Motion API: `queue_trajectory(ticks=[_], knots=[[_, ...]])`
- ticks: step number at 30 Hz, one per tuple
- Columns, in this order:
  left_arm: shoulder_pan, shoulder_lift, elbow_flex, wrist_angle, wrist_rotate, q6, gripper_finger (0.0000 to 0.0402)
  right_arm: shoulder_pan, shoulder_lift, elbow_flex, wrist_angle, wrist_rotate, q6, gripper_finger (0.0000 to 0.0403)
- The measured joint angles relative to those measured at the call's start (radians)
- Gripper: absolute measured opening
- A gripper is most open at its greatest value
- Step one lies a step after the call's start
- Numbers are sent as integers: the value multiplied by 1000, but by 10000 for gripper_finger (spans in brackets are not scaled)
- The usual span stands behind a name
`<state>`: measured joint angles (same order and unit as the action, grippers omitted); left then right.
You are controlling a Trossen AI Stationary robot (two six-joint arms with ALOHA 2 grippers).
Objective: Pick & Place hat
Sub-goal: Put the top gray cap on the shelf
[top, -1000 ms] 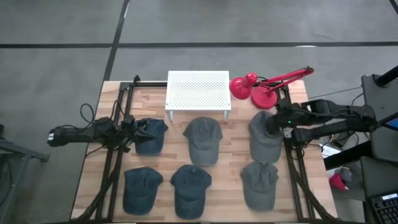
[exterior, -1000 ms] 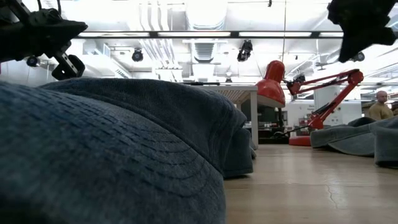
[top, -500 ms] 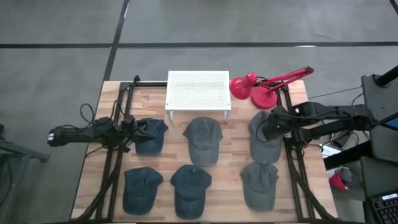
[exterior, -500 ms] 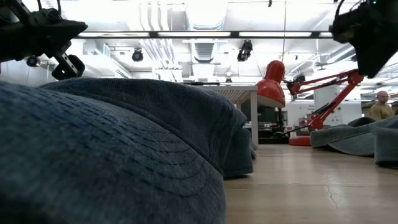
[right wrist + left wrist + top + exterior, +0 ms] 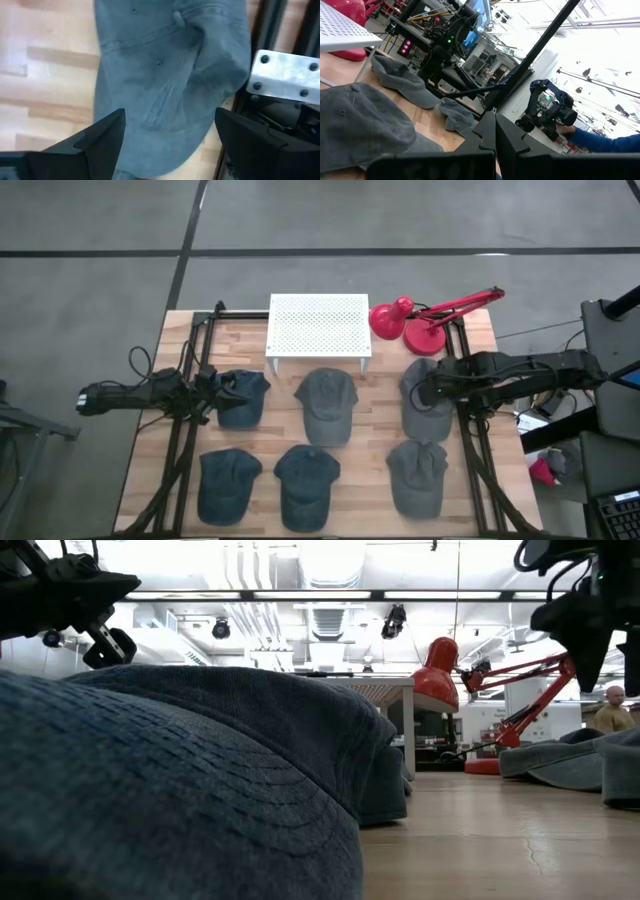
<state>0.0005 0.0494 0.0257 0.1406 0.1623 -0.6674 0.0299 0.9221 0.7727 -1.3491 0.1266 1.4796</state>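
From left to right across the wooden table (image 5: pixel 140 470), we first meet the left gripper (image 5: pixel 222 393), its fingers (image 5: pixel 492 137) pressed together with nothing between them, hanging above the edge of the dark blue hat (image 5: pixel 242 398) in the back row. In front of that hat lies a second blue hat (image 5: pixel 224 483), and beside it a third (image 5: pixel 306 485). At the table's middle we see a grey hat (image 5: pixel 326 406) lying just in front of the white perforated stand (image 5: pixel 319 326). Further right, a red desk lamp (image 5: pixel 412 322) stands at the back edge of the table. Below it we find the task's grey-green hat (image 5: pixel 424 420), lying flat near the right rail. The right gripper (image 5: pixel 432 392) hangs directly above this hat's crown, its two fingers (image 5: pixel 100 135) spread wide with the cloth visible between them and not clasped. Another grey hat (image 5: pixel 417 475) lies in the front row, just in front of the grey-green hat. In the low view we see the right gripper clear of the table top.
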Motion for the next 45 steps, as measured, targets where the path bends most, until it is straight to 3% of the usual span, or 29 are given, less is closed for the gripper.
queue_trajectory(ticks=[7, 20, 40, 45], knots=[[0, 0, 0, 2, -5, -5, 0, 0, 82, 0, 45, 5, 99, 316], [0, 0, 0, 2, -4, -22, 0, -1, 278, -3, 66, -15, 213, 294], [0, 0, 0, 1, -3, -21, 0, -7, 551, -5, 216, -78, 216, 309], [0, 0, 0, 1, -3, 53, 0, -12, 587, -5, 225, -85, 216, 302]])
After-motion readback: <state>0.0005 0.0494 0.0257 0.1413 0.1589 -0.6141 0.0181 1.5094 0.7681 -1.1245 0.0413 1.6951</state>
